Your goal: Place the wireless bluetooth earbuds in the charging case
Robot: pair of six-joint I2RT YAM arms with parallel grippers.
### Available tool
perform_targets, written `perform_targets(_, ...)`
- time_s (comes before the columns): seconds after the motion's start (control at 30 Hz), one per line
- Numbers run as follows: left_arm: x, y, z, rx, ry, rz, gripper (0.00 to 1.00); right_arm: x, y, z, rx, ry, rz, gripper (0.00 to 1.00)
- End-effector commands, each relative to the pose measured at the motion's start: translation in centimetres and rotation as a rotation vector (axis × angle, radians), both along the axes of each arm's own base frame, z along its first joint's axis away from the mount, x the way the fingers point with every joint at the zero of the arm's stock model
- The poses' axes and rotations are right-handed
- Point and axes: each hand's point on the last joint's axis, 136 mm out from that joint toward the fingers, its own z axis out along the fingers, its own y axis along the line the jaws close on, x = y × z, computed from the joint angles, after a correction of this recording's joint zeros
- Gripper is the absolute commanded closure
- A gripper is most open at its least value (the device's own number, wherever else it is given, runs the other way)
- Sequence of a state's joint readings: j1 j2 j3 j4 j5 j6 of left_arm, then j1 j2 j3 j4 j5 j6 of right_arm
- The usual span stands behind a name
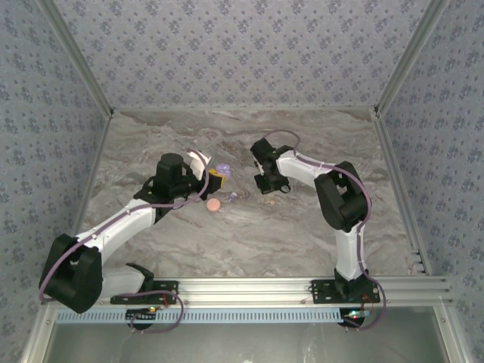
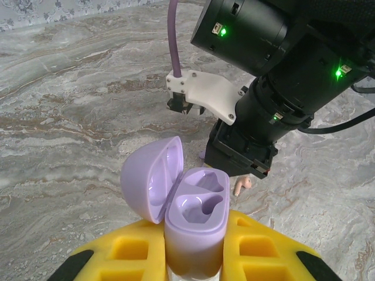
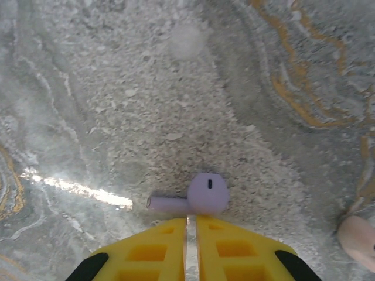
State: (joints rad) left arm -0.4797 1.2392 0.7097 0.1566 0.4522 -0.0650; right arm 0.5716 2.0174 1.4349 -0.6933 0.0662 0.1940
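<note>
Fingers [image 2: 132, 250] of the left gripper [image 2: 194, 257], yellow, clamped on the lower body of the lilac charging case [image 2: 196, 208]. The case is upright with its lid [image 2: 146, 178] hinged back to the left. Both moulded sockets are bare.

Right gripper [image 3: 190, 225]: yellow fingers slightly apart with a narrow gap between them, nothing held. A lilac earbud [image 3: 202, 196] lies on the table just off the tips, head nearest them and stem pointing left. Whether it touches the tips, cannot tell. A pinkish rounded shape [image 3: 357, 239] sits at the right edge of that view, cut off by the frame.

Left wrist view: a pink earbud [image 2: 243, 185] lies on the table beyond the open case, just beside the black housing of the right arm [image 2: 281, 70]. Green lights show on that housing.

Overhead view: the two grippers are near each other at mid-table. A round pink case [image 1: 214, 205] lies on the surface just on the near side of the left gripper, apart from it.

Surface: table [image 1: 302, 242] of grey marbled stone pattern with tan veins, and a glare streak in the right wrist view.

Room: walls [image 1: 242, 45] on three sides in blue-grey floral paper, with aluminium posts at the corners. An aluminium rail [image 1: 265, 287] along the near edge carries both arm bases.
</note>
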Motion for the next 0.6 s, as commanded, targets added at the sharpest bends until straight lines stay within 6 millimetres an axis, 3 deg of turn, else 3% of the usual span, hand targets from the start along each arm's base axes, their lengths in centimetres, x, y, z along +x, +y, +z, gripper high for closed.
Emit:
perform_targets(0.0,0.0,-0.3,1.0,-0.012,-0.022,-0.011,0.82,0.4,-1.3,-0.1,-0.064,0.006,-0.028,0.87)
perform_targets(0.57,0.0,-0.3,1.0,-0.011,-0.022,-0.009,0.82,2.2,-0.8,-1.0,-0.077,0.002,-0.028,0.87)
